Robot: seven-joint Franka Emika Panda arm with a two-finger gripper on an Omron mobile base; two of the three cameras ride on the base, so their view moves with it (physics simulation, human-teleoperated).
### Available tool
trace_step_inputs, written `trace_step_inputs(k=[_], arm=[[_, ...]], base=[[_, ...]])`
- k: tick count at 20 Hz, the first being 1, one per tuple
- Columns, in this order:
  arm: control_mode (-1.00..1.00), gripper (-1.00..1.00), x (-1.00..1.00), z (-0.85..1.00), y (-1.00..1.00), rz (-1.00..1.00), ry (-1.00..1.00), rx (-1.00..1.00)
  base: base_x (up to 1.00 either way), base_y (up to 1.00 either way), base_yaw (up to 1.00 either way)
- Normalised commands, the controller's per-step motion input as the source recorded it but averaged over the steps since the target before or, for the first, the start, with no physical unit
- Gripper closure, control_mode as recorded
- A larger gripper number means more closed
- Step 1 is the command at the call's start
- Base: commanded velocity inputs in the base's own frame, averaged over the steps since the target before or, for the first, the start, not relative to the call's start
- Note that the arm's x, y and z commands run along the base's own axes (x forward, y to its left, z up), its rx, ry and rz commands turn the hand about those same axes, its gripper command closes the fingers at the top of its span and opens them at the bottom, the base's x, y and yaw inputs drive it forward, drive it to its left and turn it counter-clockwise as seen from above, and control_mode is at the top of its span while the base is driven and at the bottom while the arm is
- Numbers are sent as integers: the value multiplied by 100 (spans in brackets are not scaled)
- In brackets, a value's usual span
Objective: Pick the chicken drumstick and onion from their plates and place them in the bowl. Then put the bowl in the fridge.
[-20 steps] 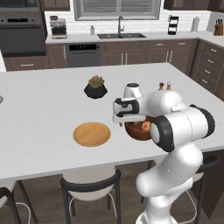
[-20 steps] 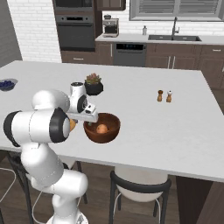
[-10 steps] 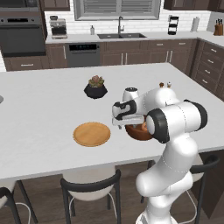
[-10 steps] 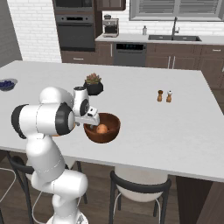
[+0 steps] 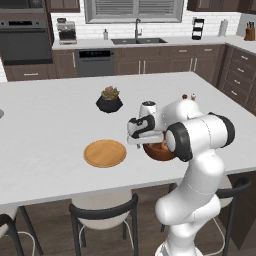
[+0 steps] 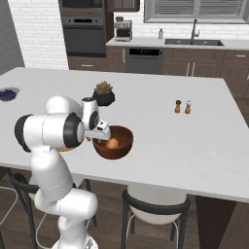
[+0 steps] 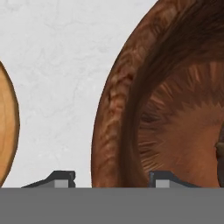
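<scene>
At centre frame on the bench (image 6: 194, 141), the end effector (image 7: 109, 181) straddled the bowl (image 6: 115, 142) rim, partly open; whether it gripped, I cannot tell. Food lay inside, so lifting toward the fridge seemed next.

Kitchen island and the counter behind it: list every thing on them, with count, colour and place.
bowl: one, dark reddish-brown, near front edge of island, orange-tan food inside.
wooden plate: one, tan, bare, left of the bowl.
succulent pot: one, black, mid-island.
salt and pepper shakers: two, brown and white, right side of island.
blueberry bowl: one, grey, far left edge.
coffee maker: one, dark, back counter.
gripper: one, dark tips astride the bowl's left rim.
</scene>
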Motion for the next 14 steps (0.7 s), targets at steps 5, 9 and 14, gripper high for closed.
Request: trace_step_inputs(k=[5,9,14], arm=[[-100,100,0,0,0,0,0,0],[-100,100,-9,21,0,5,0,0],[-100,100,-44,87,6,7,-5,0]], base=[[0,0,0],[0,0,0],[0,0,0]])
